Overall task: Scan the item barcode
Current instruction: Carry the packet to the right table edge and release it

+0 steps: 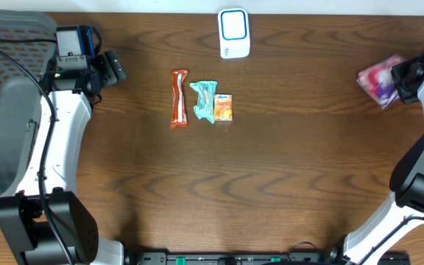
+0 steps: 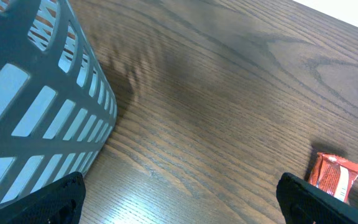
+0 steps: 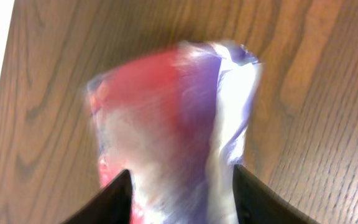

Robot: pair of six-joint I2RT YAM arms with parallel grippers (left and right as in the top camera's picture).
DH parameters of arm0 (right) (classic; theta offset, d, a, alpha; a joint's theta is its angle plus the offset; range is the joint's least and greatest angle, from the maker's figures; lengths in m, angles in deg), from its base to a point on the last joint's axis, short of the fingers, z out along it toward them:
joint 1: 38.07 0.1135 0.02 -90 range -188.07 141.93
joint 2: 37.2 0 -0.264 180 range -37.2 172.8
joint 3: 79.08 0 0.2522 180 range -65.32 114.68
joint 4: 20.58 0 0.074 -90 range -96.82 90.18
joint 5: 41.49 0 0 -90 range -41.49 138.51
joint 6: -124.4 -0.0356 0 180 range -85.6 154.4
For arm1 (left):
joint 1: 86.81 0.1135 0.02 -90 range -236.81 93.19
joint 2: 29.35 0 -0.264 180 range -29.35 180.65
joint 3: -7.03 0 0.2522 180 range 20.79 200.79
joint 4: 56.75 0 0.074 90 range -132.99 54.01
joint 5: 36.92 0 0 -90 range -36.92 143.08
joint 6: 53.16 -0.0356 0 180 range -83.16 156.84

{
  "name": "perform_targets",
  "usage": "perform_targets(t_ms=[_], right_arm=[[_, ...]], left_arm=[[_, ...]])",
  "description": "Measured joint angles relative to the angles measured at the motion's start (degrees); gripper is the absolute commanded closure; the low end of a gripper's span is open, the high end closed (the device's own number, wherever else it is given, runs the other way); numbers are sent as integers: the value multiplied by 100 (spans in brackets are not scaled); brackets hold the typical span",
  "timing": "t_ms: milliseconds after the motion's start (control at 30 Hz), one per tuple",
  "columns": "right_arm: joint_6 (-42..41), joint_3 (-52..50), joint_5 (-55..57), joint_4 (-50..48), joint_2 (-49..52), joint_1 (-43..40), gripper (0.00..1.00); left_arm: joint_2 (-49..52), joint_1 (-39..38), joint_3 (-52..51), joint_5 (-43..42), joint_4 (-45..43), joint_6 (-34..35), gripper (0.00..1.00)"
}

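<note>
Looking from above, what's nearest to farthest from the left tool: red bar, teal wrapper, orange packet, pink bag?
From the left tool:
1. Red bar, leftmost of the group.
2. Teal wrapper, middle of the group.
3. Orange packet, right of the wrapper.
4. Pink bag, far right side.

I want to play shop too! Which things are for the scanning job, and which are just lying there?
For the job:
white and blue scanner
pink and purple packet, at the right pincer

Just lying there for now:
orange bar
teal wrapper
small orange packet
grey basket
</note>
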Motion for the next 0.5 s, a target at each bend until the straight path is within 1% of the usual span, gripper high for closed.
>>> perform_targets(t_ms=[100,233,300,433,500], right_arm=[[13,0,-98,17,0,2,38],[13,0,-433,28,0,4,41],[13,0,-564,31,0,15,46],[46,0,-741,28,0,76,68],[85,0,-800,55,0,125,83]], left_arm=[[0,-2,0,2,-2,0,2],[0,-2,0,0,-2,0,2],[0,0,0,0,0,0,2],[0,0,0,2,-2,0,2],[0,0,0,0,-2,0,2]])
